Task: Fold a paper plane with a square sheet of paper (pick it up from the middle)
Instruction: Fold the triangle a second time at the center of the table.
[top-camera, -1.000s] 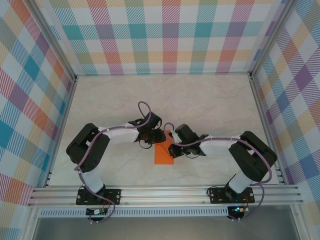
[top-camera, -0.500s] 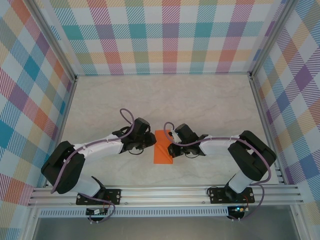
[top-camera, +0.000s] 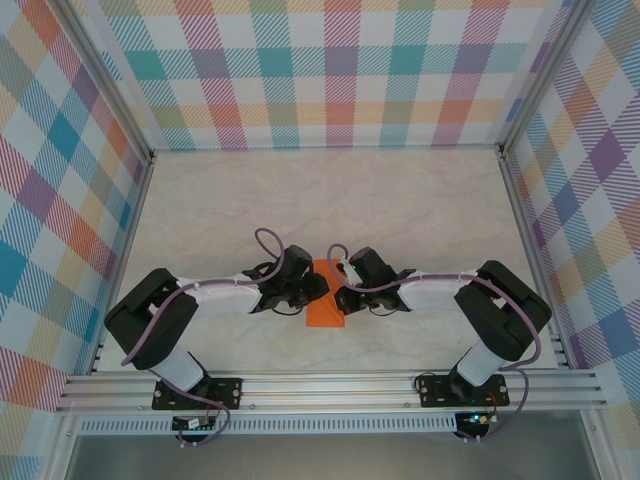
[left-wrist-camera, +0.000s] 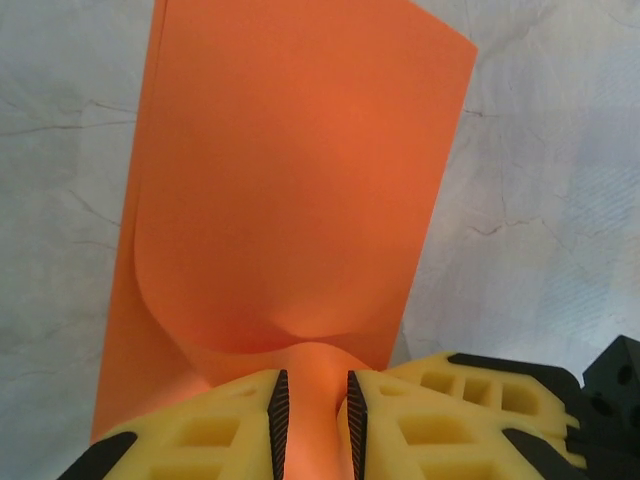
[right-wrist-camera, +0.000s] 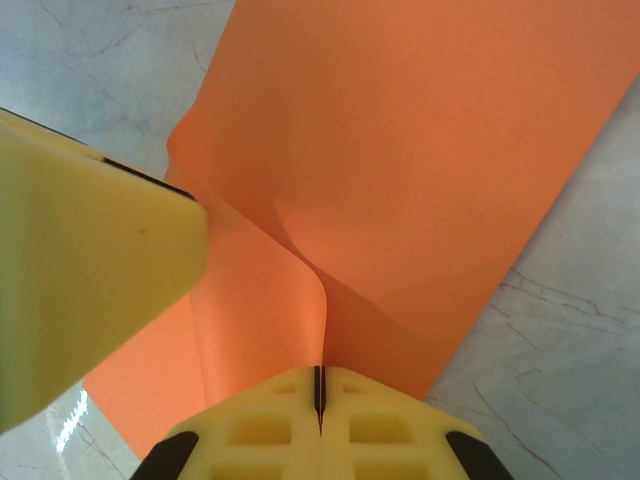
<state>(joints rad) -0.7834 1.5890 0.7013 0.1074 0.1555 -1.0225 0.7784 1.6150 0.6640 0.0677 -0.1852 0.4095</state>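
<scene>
Left gripper (left-wrist-camera: 312, 390) is over a raised ridge of the sheet (left-wrist-camera: 300, 170), its jaws partly open with paper showing through the gap. Right gripper (right-wrist-camera: 320, 378) is clamping fully shut on another ridge from the opposite side, probably so the folded layer stays down at the table. One sheet is lying on the table (top-camera: 400, 200) between two grippers.
</scene>
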